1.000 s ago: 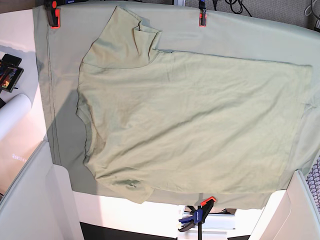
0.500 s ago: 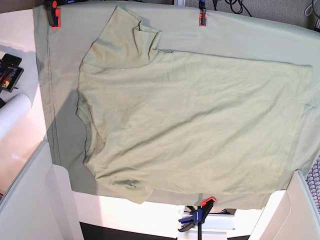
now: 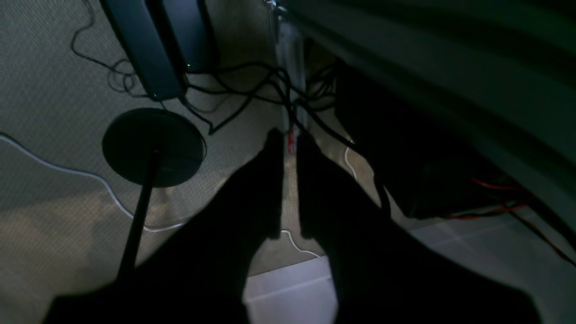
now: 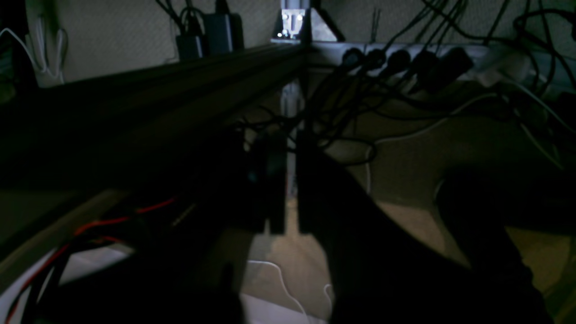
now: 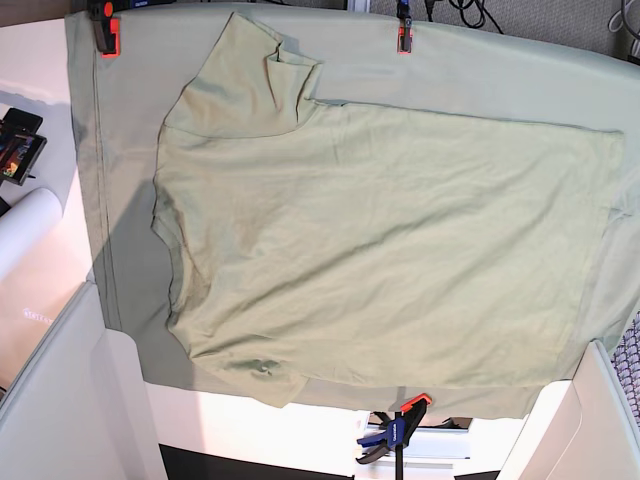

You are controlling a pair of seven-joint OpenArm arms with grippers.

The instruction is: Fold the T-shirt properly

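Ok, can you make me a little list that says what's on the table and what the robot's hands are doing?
shirt: T-shirt, pale green, spread flat, not folded yet
sleeves: one at the top, one at the bottom edge, both on the left side of the base view
under it: table cloth, duller green
clips: orange clamps pinching the cloth's far edge
left gripper: nearly shut, holding nothing, pointing at the floor below the table
right gripper: nearly shut, holding nothing, also down by the cables
touching the shirt: nobody

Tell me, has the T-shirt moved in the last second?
No. In the base view the T-shirt lies in the same place on the table cloth, its upper sleeve just as far from the orange clamp.
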